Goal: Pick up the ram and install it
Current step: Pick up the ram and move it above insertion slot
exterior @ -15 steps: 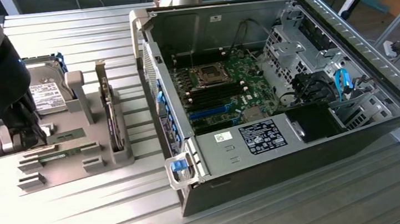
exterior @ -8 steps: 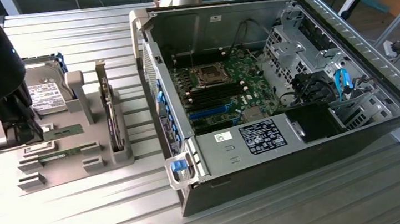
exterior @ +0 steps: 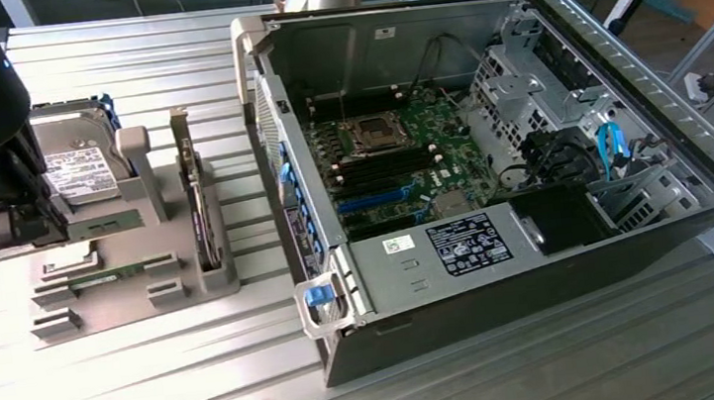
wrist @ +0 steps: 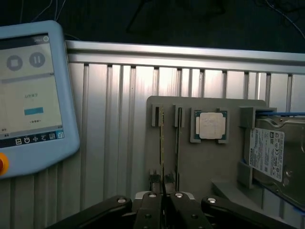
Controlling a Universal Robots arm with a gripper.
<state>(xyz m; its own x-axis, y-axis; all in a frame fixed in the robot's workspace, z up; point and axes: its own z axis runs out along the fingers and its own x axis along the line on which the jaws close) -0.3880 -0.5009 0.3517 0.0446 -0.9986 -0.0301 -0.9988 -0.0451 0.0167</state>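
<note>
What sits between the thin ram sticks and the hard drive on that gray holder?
In the wrist view, the square silver processor chip lies between the ram sticks and the hard drive.

even daylight (wrist view dimmer)

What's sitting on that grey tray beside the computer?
A hard drive, a silver processor chip and one ram stick standing on edge. The gripper, shut on the other stick, covers that stick's end.
</note>
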